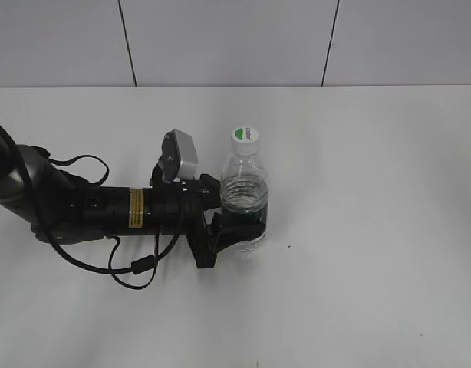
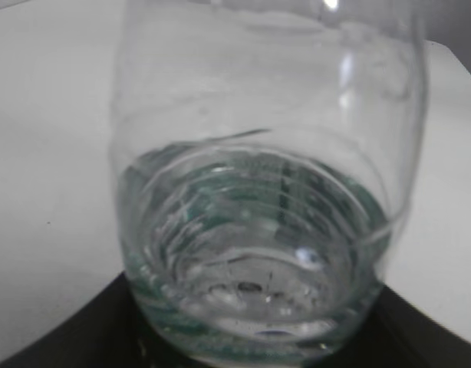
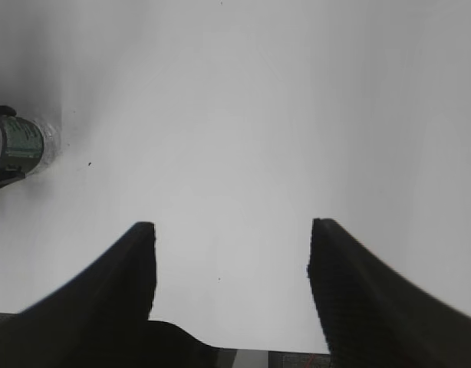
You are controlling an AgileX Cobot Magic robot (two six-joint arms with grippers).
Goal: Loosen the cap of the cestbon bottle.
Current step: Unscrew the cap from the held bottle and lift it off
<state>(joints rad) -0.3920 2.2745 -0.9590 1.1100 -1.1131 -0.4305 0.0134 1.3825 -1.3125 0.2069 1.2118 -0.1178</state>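
Observation:
The cestbon bottle [image 1: 244,201] stands upright near the middle of the white table, clear with a dark green label band. Its white cap [image 1: 245,136] with a green mark sits on top. My left gripper [image 1: 234,222] reaches in from the left and is shut on the bottle's lower body. In the left wrist view the bottle [image 2: 266,192] fills the frame between the dark jaws. My right gripper [image 3: 229,253] is open and empty over bare table; the bottle [image 3: 24,146] shows small at the far left of its view. The right arm is out of the exterior view.
The white table [image 1: 373,230] spreads to the right and front of the bottle. A white tiled wall [image 1: 220,38] runs along the back. The left arm's black body and looped cable [image 1: 105,215] lie across the left of the table.

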